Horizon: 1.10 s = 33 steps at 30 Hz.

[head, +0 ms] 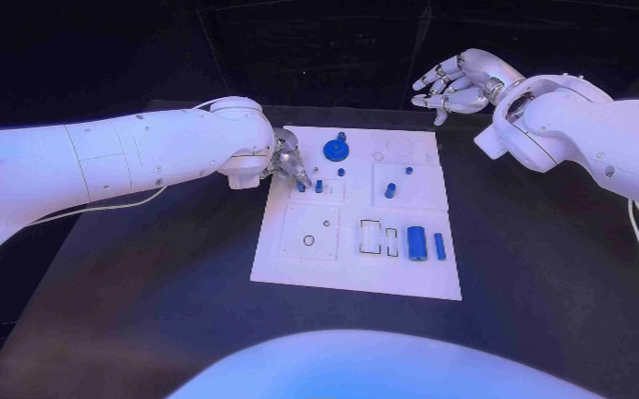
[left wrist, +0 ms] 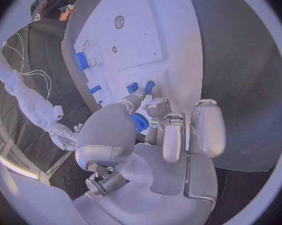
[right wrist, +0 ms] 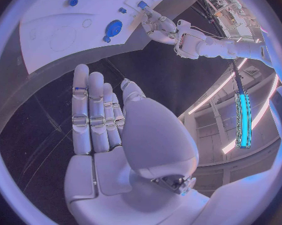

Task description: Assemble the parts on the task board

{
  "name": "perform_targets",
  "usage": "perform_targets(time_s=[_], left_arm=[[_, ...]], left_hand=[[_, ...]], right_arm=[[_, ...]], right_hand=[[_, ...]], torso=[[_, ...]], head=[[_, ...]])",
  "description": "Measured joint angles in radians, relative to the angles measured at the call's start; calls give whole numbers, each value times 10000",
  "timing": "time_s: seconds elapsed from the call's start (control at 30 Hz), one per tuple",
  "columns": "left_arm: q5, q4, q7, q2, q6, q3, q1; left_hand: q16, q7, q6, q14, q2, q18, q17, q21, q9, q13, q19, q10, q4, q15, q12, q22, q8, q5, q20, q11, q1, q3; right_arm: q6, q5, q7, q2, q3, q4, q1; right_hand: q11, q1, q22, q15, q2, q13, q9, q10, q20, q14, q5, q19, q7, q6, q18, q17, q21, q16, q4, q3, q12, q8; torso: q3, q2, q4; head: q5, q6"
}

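The white task board [head: 304, 260] lies mid-table. My left hand [head: 285, 163] reaches over its far-left part, fingertips down at two small blue pegs [head: 309, 187] standing close together; in the left wrist view the thumb and a finger [left wrist: 156, 105] end right at these pegs [left wrist: 133, 88], and no grip shows plainly. A blue round disc [head: 336, 150] sits just beyond the hand. A blue cylinder [head: 416, 243] and a slim blue bar [head: 440, 246] lie at the board's right front. My right hand [head: 455, 85] hangs raised beyond the far right corner, fingers extended, holding nothing.
More small blue pegs [head: 391, 190] stand mid-board, with empty rectangular slots [head: 371, 237] and round recesses [head: 309, 240] in front. The right wrist view shows the board [right wrist: 53, 25], the disc [right wrist: 113, 27] and my left hand [right wrist: 157, 23]. Black table [head: 533, 270] surrounds the board.
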Motion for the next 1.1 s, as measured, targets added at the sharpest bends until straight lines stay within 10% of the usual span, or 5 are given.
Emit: perform_targets(time_s=[0.63,1.1], left_arm=[[-1,-170,-72,127,143,3,-24],[-3,-141,-81,0,-5,-5,-48]], left_hand=[[0,-2,-3,0,-95,0,0,0,60,27,0,-1,188,1,37,13,86,-1,1,1,-171,-190],[0,-2,-4,0,-676,0,0,0,213,1,0,34,975,1,77,45,262,-1,1,36,-1312,-1682]], right_arm=[[1,0,3,19,0,-2,-1],[2,0,5,19,0,-9,-1]], right_hand=[[0,0,0,0,0,1,0,0,0,0,0,0,0,0,0,0,0,0,0,0,0,0],[0,53,0,0,-53,-7,-8,0,0,0,0,0,0,0,0,0,0,0,0,0,0,0]], torso=[[-2,-3,0],[-8,0,-1]], head=[[-14,-2],[-18,21]])
